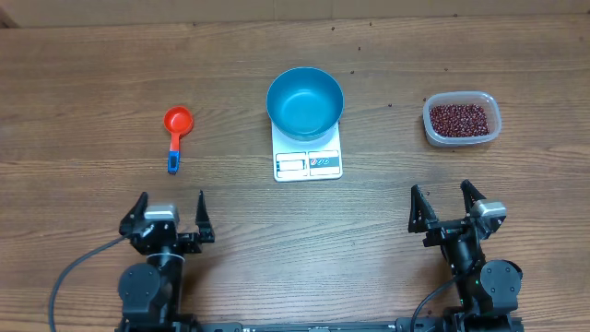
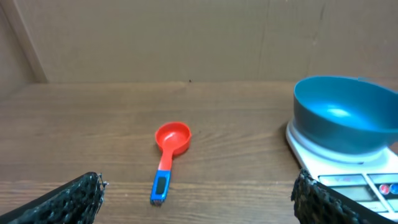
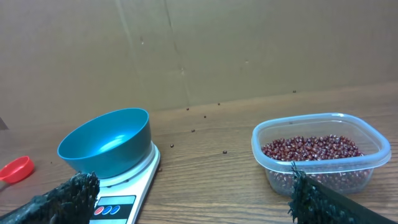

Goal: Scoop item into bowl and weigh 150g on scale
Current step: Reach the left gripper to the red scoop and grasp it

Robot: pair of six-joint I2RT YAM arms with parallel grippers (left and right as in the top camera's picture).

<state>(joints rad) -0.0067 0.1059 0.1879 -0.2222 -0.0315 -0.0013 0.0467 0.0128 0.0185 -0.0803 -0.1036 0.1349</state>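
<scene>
Both grippers hold nothing. My left gripper (image 1: 171, 199) and my right gripper (image 1: 442, 191) are raised on my side, fingers wide apart. I see the blue bowl (image 1: 305, 101) standing on the white scale (image 1: 308, 163) in the middle of the counter (image 1: 83, 83). The beans (image 1: 458, 118) lie in a clear tub (image 1: 461, 141) on the right. A red scoop (image 1: 177, 123) lies on the left.

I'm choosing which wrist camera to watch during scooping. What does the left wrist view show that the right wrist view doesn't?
Only the left wrist view shows the whole red scoop, blue handle included. Only the right wrist view shows the clear tub holding the beans. Both show the empty blue bowl sitting on the white scale; the right wrist view catches just the scoop's red cup at its left edge.
</scene>
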